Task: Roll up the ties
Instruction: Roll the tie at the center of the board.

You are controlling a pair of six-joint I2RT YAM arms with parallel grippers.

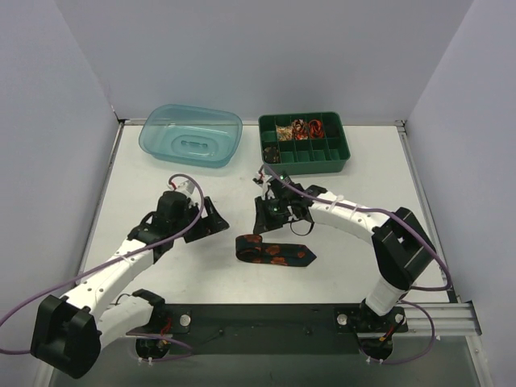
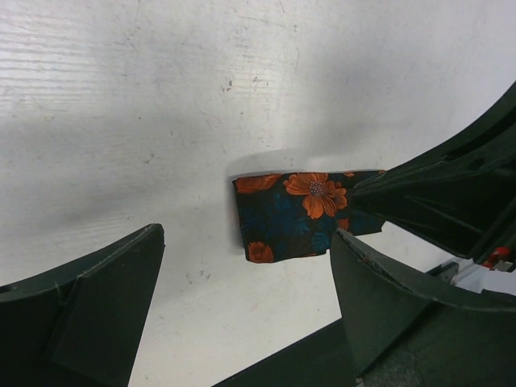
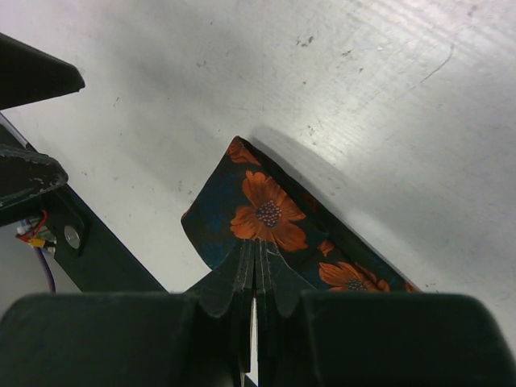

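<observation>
One tie (image 1: 274,252), black with orange flowers, lies folded flat on the white table between the two arms. Its square folded end (image 2: 282,218) shows in the left wrist view, and the flowered cloth (image 3: 266,211) fills the middle of the right wrist view. My right gripper (image 1: 278,232) (image 3: 256,246) reaches down onto the tie's far edge, with its jaws pressed together on the fabric there. My left gripper (image 1: 211,222) (image 2: 246,242) hangs wide open just left of the tie's end, with nothing between its fingers (image 2: 105,298). The right gripper's dark fingers (image 2: 435,193) cover the tie's other end in that view.
A teal plastic tub (image 1: 192,135) stands at the back left. Beside it a green compartment tray (image 1: 305,167) holds small items. A black base plate (image 1: 258,318) runs along the near edge. Purple cables (image 1: 187,181) loop over both arms.
</observation>
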